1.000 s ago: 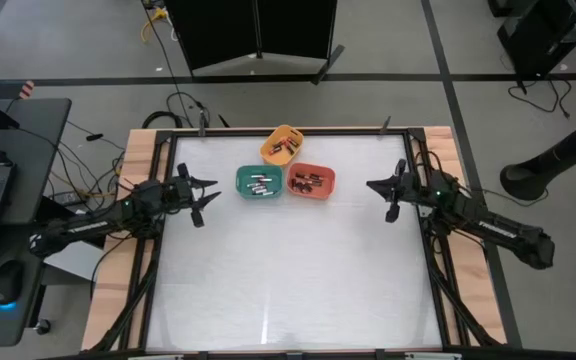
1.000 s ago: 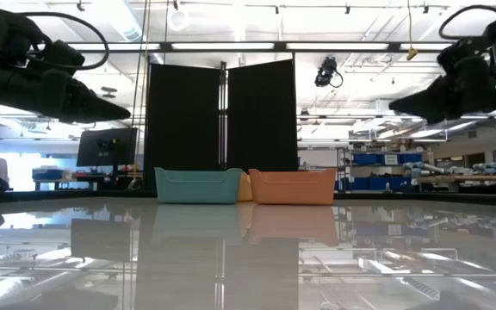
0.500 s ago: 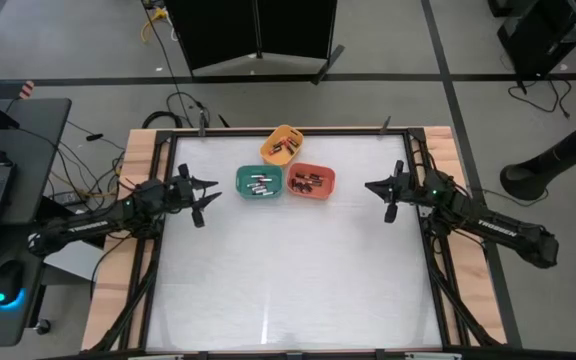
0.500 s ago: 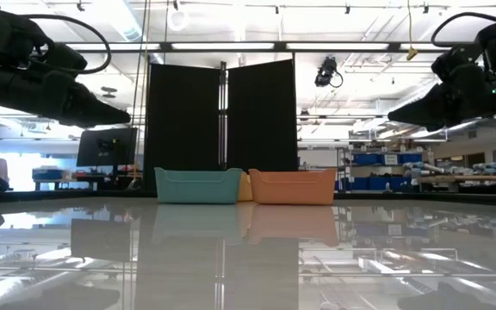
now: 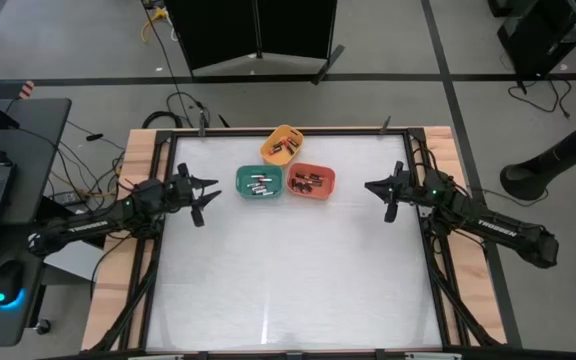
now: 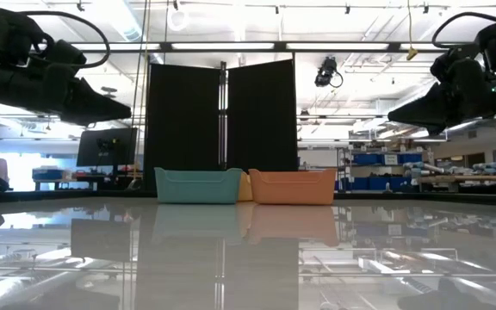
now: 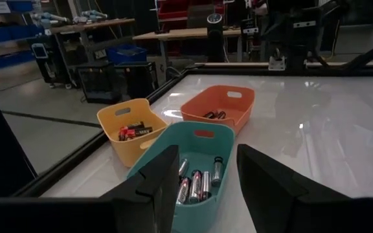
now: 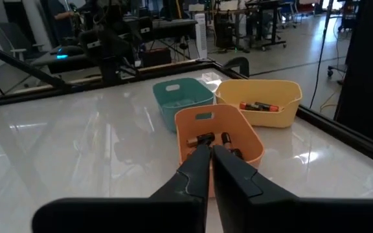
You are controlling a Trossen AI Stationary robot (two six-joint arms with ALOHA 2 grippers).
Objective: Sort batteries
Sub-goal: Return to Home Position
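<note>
The left claw [image 5: 201, 195] hangs above the desk [image 5: 288, 280], fingers spread, empty. Just ahead of it stands the teal bin [image 7: 203, 133] with silvery batteries [image 7: 196, 184]. The right claw [image 5: 381, 190] is closed, holding nothing. Ahead of it is the orange bin [image 8: 203, 116] with dark batteries [image 8: 206, 138]. Beyond both is the yellow bin [image 7: 131, 152] with red batteries [image 7: 133, 132].

Three bins out there: one teal bin [image 6: 198, 186], one orange bin [image 6: 292, 187], one yellow bin [image 7: 131, 153]; batteries [image 7: 196, 186] too tiny to tally.
</note>
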